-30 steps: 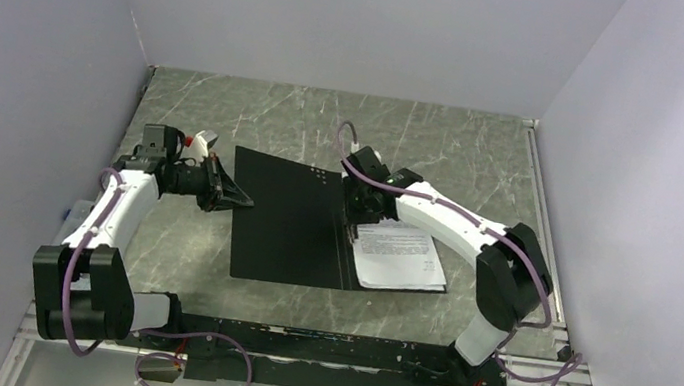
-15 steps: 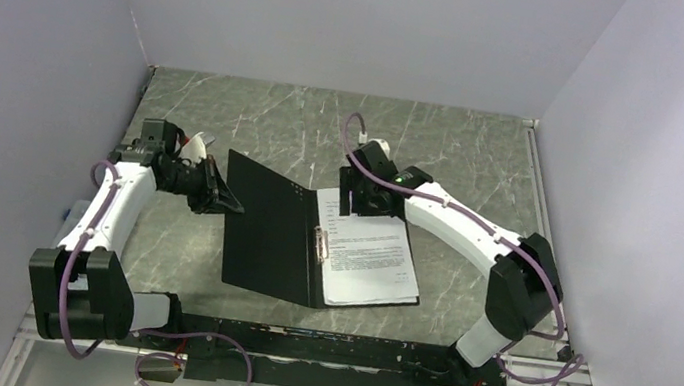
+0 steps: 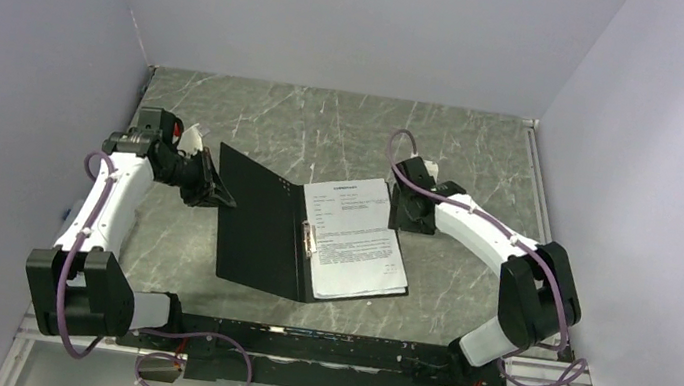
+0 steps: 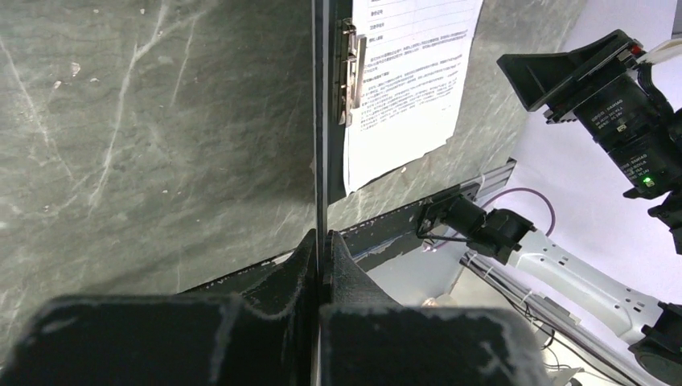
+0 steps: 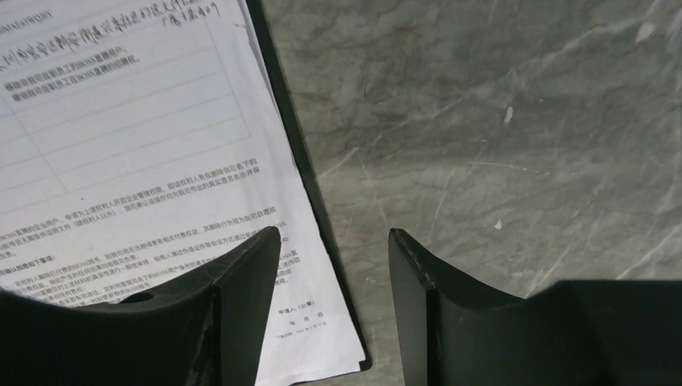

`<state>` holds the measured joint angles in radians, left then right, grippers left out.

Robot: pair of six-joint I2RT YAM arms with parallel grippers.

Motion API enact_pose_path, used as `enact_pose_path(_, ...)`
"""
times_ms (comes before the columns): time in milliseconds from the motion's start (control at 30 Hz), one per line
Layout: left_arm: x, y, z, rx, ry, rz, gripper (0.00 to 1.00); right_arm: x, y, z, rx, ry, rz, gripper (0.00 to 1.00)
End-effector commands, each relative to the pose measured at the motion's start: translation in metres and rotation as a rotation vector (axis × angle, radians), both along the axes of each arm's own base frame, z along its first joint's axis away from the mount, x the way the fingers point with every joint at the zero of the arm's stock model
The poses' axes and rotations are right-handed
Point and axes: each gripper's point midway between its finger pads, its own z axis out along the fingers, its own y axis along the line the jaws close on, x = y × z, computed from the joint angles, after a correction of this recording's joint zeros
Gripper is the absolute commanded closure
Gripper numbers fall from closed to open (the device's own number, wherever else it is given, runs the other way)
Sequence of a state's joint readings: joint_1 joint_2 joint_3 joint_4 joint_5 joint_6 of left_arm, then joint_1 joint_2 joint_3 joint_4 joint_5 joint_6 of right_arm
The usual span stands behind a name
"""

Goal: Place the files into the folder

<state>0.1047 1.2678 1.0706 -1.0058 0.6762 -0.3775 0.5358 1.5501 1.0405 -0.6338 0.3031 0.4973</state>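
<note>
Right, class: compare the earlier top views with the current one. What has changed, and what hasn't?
The right gripper left the files, withdrew rightward, and hangs open at their right edge. The left gripper, shut on the folder cover, pulled it left, tilting it up. The files stayed inside.

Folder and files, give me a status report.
Left claw shut on folder cover, cover tilted up. Right claw open, clear of the files. Files lie inside by the clip. Nothing blocking.
</note>
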Motion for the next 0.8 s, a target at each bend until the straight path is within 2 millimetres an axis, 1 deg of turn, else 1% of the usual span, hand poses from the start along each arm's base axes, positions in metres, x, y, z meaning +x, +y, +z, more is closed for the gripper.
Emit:
enact_pose_path(0, 0.006, 0.002, 0.012, 0.044, -0.041, -0.017, 0.97, 0.007, 0.008, -0.002, 0.105, -0.020, 0.013, 0.46)
enact_pose_path(100, 0.007, 0.004, 0.013, 0.063, -0.044, -0.016, 0.97, 0.010, 0.010, -0.011, 0.174, -0.002, 0.013, 0.53)
enact_pose_path(167, 0.007, 0.004, 0.013, 0.064, -0.043, -0.019, 0.97, 0.010, 0.010, -0.019, 0.209, 0.017, 0.008, 0.54)
enact_pose_path(300, 0.008, 0.002, 0.014, 0.067, -0.043, -0.031, 0.97, 0.012, 0.015, -0.028, 0.275, 0.040, 0.008, 0.53)
enact_pose_path(500, 0.007, 0.001, 0.013, 0.074, -0.042, -0.039, 0.97, 0.013, 0.026, -0.037, 0.368, 0.076, 0.024, 0.48)
enact_pose_path(633, 0.008, 0.001, 0.014, 0.074, -0.043, -0.038, 0.97, 0.012, 0.026, -0.046, 0.402, 0.096, 0.020, 0.49)
enact_pose_path(767, 0.010, 0.000, 0.017, 0.070, -0.047, -0.041, 0.97, 0.007, 0.024, -0.058, 0.412, 0.119, 0.013, 0.49)
